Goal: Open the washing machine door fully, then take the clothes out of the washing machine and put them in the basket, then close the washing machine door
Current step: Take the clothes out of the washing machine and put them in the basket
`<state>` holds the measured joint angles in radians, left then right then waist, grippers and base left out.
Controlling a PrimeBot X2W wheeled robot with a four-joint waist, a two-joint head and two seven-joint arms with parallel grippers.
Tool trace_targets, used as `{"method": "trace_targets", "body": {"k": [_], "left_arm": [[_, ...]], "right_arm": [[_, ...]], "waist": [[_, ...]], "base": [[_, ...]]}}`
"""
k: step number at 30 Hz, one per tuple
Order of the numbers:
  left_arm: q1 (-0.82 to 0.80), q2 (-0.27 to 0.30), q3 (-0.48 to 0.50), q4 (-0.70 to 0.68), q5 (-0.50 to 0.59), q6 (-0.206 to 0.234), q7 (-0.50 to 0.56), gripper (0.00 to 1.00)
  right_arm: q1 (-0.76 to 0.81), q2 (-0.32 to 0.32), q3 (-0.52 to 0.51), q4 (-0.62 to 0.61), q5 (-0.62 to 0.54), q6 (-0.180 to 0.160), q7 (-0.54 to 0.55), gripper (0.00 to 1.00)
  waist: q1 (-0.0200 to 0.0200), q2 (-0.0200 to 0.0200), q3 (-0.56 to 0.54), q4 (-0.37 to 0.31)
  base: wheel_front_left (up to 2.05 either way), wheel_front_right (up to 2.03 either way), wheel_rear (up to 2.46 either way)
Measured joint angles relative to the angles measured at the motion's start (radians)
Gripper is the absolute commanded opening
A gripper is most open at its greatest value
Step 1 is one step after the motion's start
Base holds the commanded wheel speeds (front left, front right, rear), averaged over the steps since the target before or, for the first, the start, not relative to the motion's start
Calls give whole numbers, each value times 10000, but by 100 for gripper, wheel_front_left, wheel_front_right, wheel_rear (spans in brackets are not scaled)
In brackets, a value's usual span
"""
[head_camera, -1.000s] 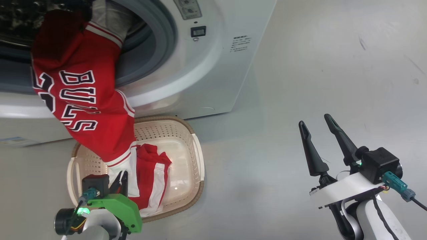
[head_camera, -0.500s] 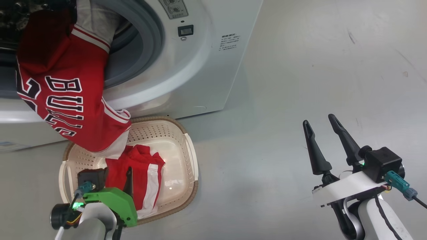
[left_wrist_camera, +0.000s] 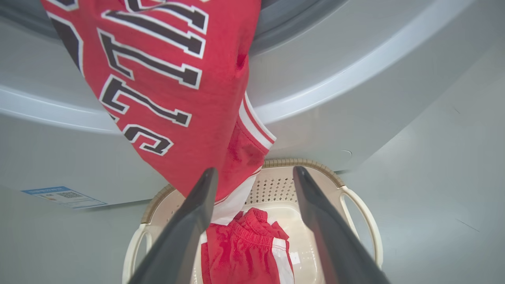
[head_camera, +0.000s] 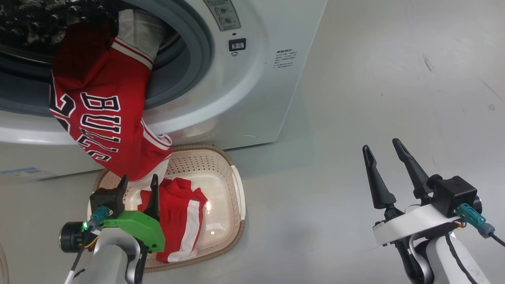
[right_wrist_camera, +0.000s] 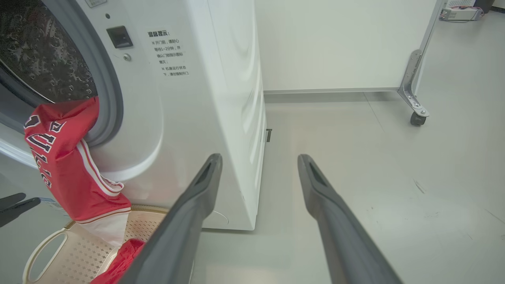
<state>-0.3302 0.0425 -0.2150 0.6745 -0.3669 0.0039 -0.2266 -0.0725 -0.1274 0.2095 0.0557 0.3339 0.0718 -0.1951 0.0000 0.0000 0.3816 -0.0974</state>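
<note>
Presently, washing machine (head_camera: 252,90): big white front-loader; I see its mouth open to my head camera, with the grey rubber ring (head_camera: 199,44) and the perforated steel drum (head_camera: 31,23) exposed. A small blue label (head_camera: 23,172) sits low on its front.
Basket (head_camera: 201,161): small cream plastic basket with perforated sides and a brown woven-look rim. It stands on the floor just in front of the washer, below the opening.
Jersey (head_camera: 98,114): red, with white trim and dark, white-outlined block letters. Its upper part lies in the drum mouth and the rest drapes over the lip and down the front, with the hem hanging into the basket.
Second garment (head_camera: 177,213): red with a white stripe, crumpled on the basket's bottom beneath the jersey's hem.
Left gripper (head_camera: 139,180): over the near end of the basket, its two long dark fingers spread wide and clamping nothing.
Left finger (left_wrist_camera: 193,221): in my left wrist view it overlaps the jersey's white hem; I cannot tell whether it touches.
Right gripper (head_camera: 381,144): fingers wide apart and empty, above bare grey floor (head_camera: 375,79), well to the right of the washer and the basket.
</note>
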Motion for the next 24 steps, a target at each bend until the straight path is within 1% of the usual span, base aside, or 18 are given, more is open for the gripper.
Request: {"method": "trace_targets", "body": {"k": [4, 13, 16, 24], "left_arm": [[-18, -8, -61, -364, 234, 13, -84, 100], [12, 4, -123, -1210, 533, 257, -140, 100], [60, 19, -184, -1532, 639, 274, -215, 100], [698, 117, -205, -2429, 884, 439, -224, 100]], "right_arm": [[10, -21, -8, 84, -2, -13, -12, 100], [159, -56, -2, 257, -13, -27, -54, 100], [254, -77, -8, 320, -13, -42, -54, 100], [458, -96, 10, 397, -19, -56, -52, 100]], "waist": [[0, 0, -234, 167], [0, 0, -853, 529], [0, 0, -1073, 650], [0, 0, -1681, 951]], "base": [[0, 0, 0], [0, 0, 0], [0, 0, 0], [0, 0, 0]]}}
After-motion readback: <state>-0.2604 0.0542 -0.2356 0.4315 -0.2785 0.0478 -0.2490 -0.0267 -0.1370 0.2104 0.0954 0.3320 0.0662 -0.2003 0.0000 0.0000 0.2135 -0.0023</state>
